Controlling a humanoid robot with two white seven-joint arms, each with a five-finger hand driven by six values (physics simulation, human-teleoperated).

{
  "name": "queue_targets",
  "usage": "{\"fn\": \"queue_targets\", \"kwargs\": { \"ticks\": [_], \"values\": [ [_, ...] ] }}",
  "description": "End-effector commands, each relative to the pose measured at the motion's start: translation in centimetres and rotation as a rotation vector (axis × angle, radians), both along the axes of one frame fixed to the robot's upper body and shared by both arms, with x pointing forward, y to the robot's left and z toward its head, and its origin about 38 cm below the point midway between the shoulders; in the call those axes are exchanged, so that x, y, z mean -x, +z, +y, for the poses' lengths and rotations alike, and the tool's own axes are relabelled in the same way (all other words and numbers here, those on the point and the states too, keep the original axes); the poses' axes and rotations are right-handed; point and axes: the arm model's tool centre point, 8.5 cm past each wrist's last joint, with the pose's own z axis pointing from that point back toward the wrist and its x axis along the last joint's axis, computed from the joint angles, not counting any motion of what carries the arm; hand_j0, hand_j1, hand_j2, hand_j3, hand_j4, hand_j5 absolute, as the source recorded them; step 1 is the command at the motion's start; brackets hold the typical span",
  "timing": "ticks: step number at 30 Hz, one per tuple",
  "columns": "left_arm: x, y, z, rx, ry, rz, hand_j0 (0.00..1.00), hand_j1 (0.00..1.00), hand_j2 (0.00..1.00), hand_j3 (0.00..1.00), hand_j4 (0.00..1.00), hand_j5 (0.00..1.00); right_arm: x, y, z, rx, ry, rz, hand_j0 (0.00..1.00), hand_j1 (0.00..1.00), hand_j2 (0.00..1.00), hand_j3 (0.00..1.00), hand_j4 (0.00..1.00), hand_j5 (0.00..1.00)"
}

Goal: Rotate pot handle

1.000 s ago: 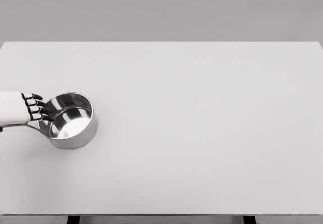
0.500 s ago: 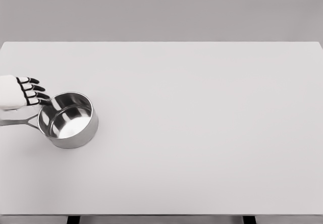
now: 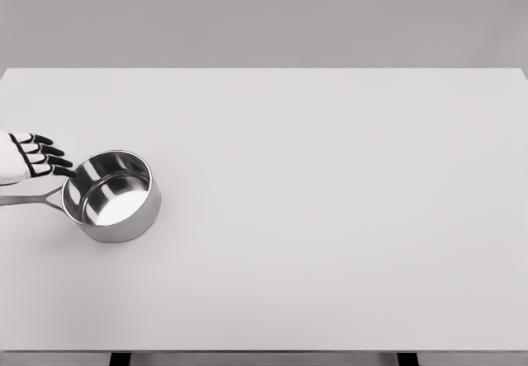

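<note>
My left hand (image 3: 31, 157) shows smooth white shell with black finger segments. The pot (image 3: 113, 196) is polished metal, mirror-glossy inside and out; its handle (image 3: 25, 199) is duller grey metal. The table (image 3: 330, 218) is matt, smooth, off-white.

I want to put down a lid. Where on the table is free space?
Everything right of the pot is bare table, out to the far, near and right edges. It is crowded only at the left edge, where the pot, its handle and the left hand sit together.
</note>
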Motion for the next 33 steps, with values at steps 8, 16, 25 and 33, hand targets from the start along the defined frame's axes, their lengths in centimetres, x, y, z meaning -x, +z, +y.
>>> {"fn": "queue_targets", "kwargs": {
  "ticks": [8, 16, 25, 33],
  "values": [
    [-0.8, 1.4, 0.6, 0.239, 0.025, -0.170, 1.00, 1.00, 1.00, 1.00, 1.00, 1.00, 0.0, 0.0, 0.0, 0.001, 0.000, 0.000, 1.00, 1.00, 1.00, 1.00, 1.00, 1.00],
    [0.4, -1.5, 1.0, 0.183, 0.019, -0.096, 1.00, 1.00, 1.00, 1.00, 1.00, 1.00, 0.0, 0.0, 0.0, -0.001, 0.000, 0.000, 1.00, 1.00, 1.00, 1.00, 1.00, 1.00],
    [0.8, -2.9, 1.0, 0.153, 0.007, -0.068, 1.00, 1.00, 1.00, 1.00, 1.00, 1.00, 0.0, 0.0, 0.0, -0.001, 0.000, 0.000, 1.00, 1.00, 1.00, 1.00, 1.00, 1.00],
    [0.1, -4.4, 0.7, 0.117, -0.016, -0.056, 1.00, 1.00, 1.00, 1.00, 1.00, 1.00, 0.0, 0.0, 0.0, 0.001, 0.000, 0.000, 1.00, 1.00, 1.00, 1.00, 1.00, 1.00]
  ]
}}
